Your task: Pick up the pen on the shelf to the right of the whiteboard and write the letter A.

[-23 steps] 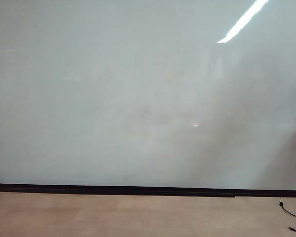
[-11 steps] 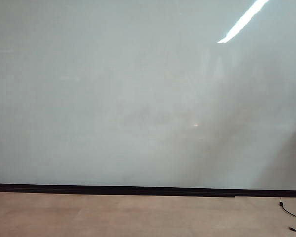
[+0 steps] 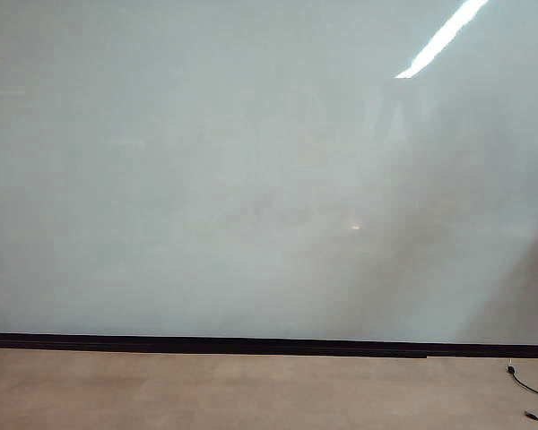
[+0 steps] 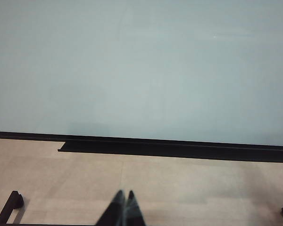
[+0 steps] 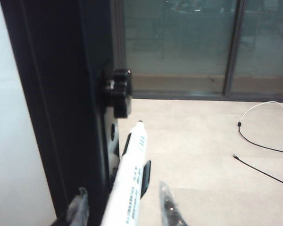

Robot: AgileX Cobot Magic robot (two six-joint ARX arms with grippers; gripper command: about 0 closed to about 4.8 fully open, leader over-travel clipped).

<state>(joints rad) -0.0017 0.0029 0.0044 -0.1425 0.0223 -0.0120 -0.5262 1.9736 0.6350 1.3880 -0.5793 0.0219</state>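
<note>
Right end effector (image 5: 122, 207) straddles the pen (image 5: 129, 181); left end effector (image 4: 124, 209) closed.

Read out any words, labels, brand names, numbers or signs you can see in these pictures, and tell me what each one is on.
No text can be read in any view.
The pen, between the fingers of the right end effector, carries dark print along its white barrel, too blurred to read.
The whiteboard shows only glare and faint smudges, no writing.
The left end effector bears no markings.

Pale board, dark trim, tan floor

The whiteboard (image 3: 251, 179) is glossy grey-white with a black bottom edge; the pen (image 5: 129, 183) is white with dark print; the floor (image 3: 251, 390) is tan.
</note>
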